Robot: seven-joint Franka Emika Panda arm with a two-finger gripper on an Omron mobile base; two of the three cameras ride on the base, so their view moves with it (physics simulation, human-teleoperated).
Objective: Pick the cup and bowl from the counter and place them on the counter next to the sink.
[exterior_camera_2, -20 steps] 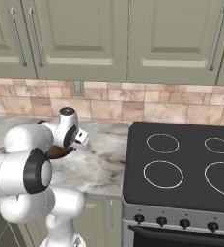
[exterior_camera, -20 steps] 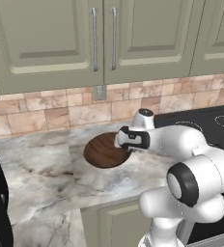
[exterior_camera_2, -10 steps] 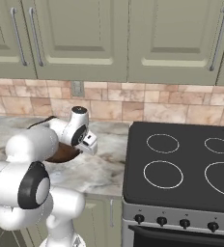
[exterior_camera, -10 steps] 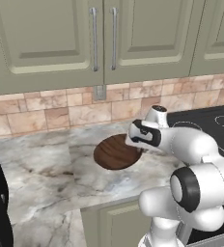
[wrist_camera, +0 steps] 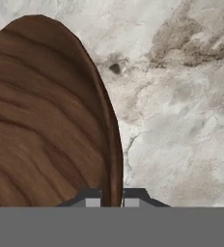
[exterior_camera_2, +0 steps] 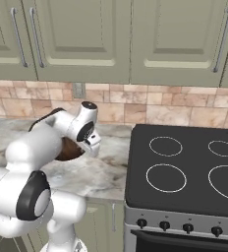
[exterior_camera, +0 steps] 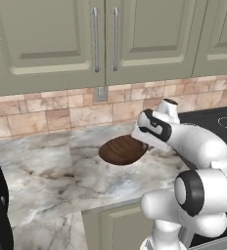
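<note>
The fingers point(wrist_camera: 113, 200) pinch the rim of the brown bowl point(exterior_camera: 123, 150), held above the marbled table point(exterior_camera: 47, 171).

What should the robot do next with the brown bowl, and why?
Probably lift the bowl a little higher and keep it level. In the hand view the fingers sit on either side of the bowl's rim, pinching it, and in the left base view the bowl looks tilted just above the counter. It has to clear the stone before it can be carried toward the sink.
</note>
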